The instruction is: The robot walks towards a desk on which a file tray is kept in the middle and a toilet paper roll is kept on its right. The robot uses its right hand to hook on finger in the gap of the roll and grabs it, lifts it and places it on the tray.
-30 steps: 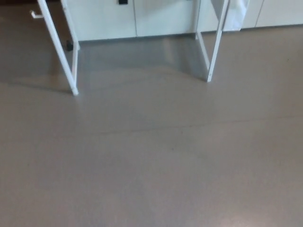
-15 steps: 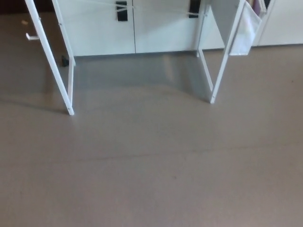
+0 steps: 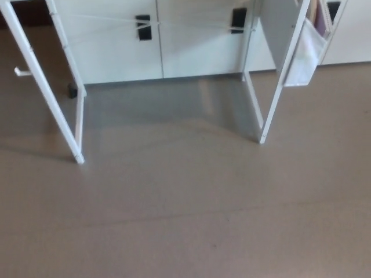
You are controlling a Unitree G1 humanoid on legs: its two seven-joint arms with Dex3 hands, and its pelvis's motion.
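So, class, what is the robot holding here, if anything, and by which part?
It cannot be told: neither hand is in view, only the desk's white legs and the floor.

1. This looks like an indoor office or lab-type workroom; which of the two cannot be told.
2. A smooth, hard grey-brown floor [image 3: 185, 214] fills most of the view, plain like the flooring of a workplace.
3. A row of flat white cabinet doors [image 3: 116, 52] lines the far side, with small black rectangular handles [image 3: 142, 27] near their top.
4. A white metal desk frame [image 3: 58, 116] with thin slanted legs stands before the cabinets. A white hanging pouch [image 3: 304, 55] sits at its right side, and a small white hook [image 3: 20, 71] juts from its left leg.
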